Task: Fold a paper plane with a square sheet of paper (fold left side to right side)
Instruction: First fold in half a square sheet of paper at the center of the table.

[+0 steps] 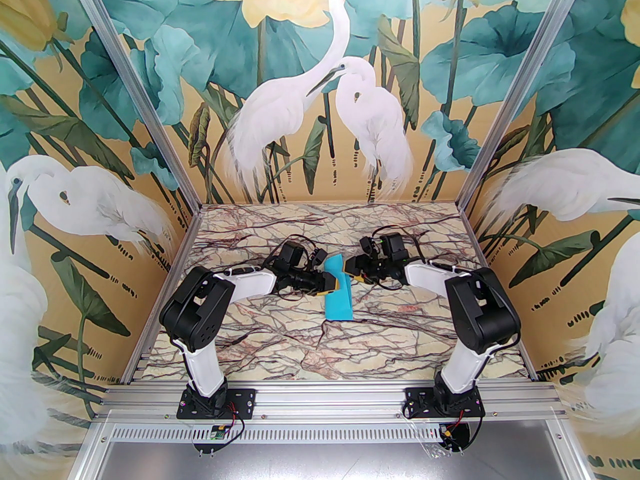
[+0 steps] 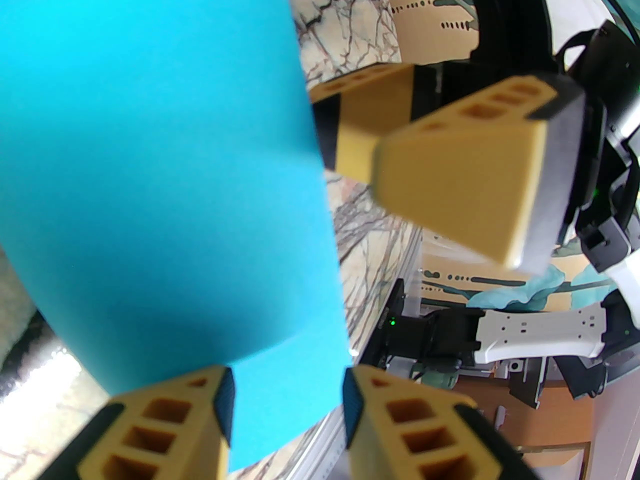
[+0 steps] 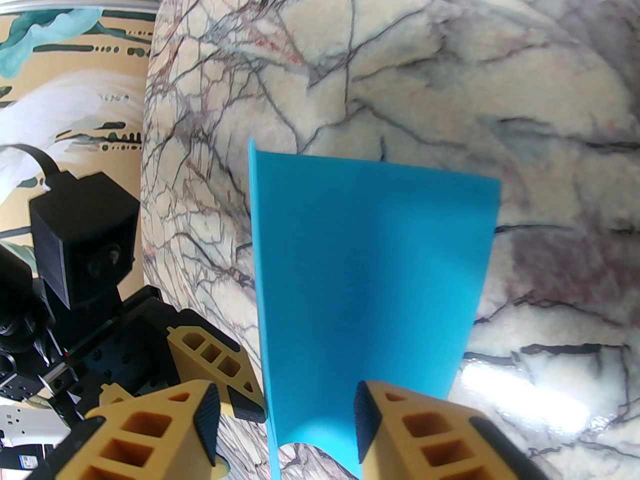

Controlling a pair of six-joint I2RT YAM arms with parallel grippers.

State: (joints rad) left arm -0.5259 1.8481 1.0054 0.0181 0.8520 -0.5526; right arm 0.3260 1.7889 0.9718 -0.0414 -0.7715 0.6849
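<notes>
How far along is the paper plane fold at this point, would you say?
Early. Done: the left half of the sheet looks lifted off the table, bending rightward. In hand: the left gripper and right gripper sit at its far end, jaws open around it. Left: pressing the centre crease flat, then every later fold; no nose or wings yet.

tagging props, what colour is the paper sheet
The paper sheet is plain turquoise-blue, clearest in the right wrist view.

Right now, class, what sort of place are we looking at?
Probably a robot test booth: a left arm and right arm bolted at a marble-look table, heron-painted walls, metal frame.
</notes>
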